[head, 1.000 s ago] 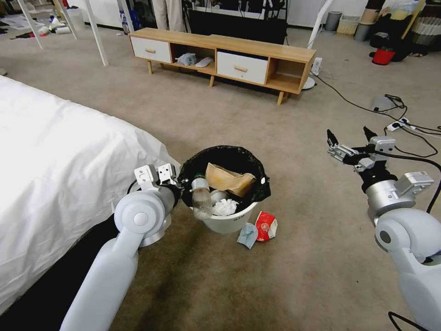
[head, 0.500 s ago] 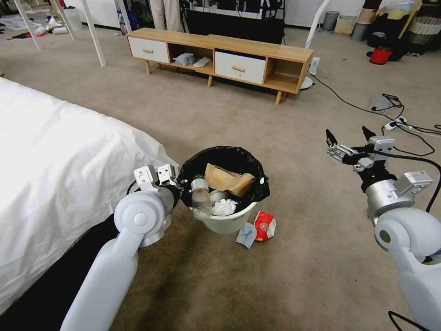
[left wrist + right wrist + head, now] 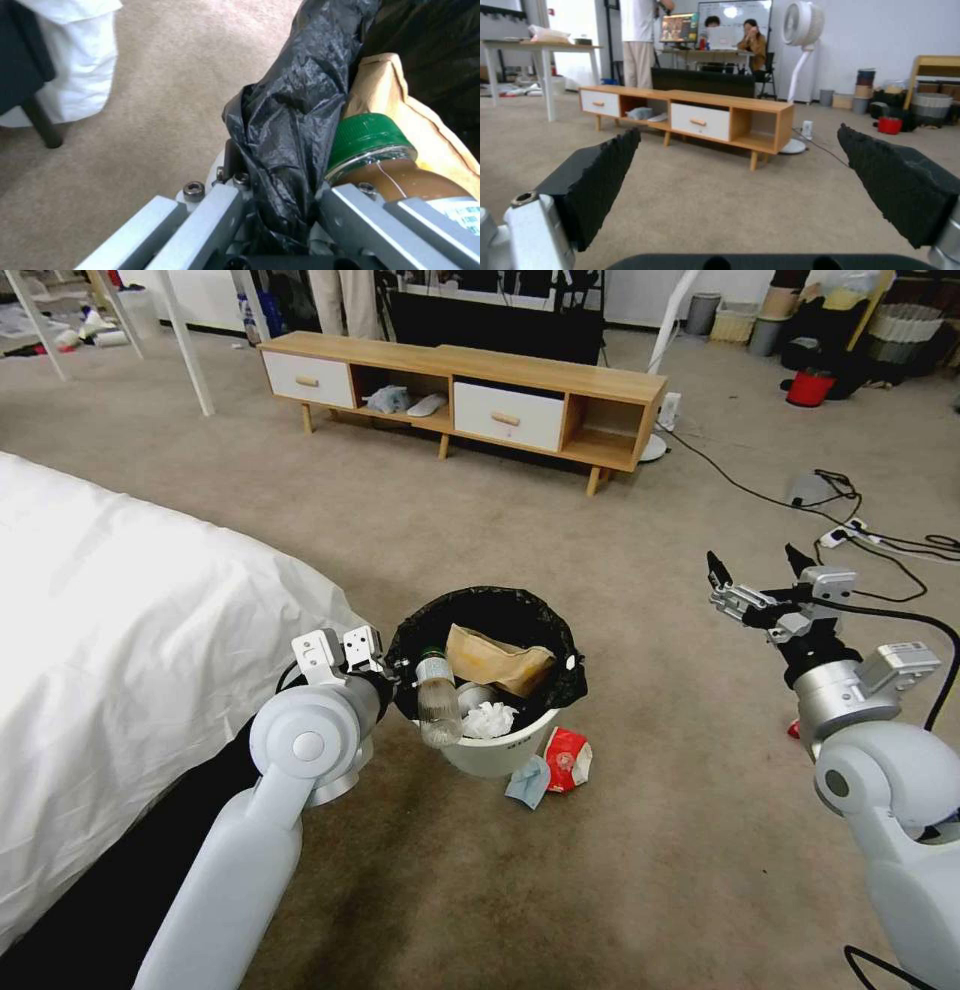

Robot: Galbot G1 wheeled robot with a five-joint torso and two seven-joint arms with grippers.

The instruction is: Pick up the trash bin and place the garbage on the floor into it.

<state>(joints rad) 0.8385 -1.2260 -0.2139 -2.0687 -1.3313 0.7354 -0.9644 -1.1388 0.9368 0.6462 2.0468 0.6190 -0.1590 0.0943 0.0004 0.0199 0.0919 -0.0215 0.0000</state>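
The trash bin (image 3: pixel 492 754) is white with a black bag over its rim, and it hangs from my left gripper just above the carpet beside the bed. My left gripper (image 3: pixel 393 672) is shut on the near-left rim, and the left wrist view shows the left gripper (image 3: pixel 280 187) pinching the black bag (image 3: pixel 295 112). Inside lie a brown paper bag (image 3: pixel 495 660), a green-capped bottle (image 3: pixel 437 698) and a white tissue (image 3: pixel 488 720). On the floor by the bin lie a light blue mask (image 3: pixel 527 782) and a red-white packet (image 3: pixel 567 760). My right gripper (image 3: pixel 760 572) hangs open at the right, holding nothing.
A white-sheeted bed (image 3: pixel 120 650) fills the left side. A low wooden cabinet (image 3: pixel 460 390) stands across the carpet. Cables and a power strip (image 3: pixel 850 535) lie at the right. A small red scrap (image 3: pixel 793 729) shows by my right arm. Open carpet lies ahead.
The whole picture has slid left and up a little, so the camera moved. Mask and packet shifted slightly left relative to the bin. Both grippers keep their poses.
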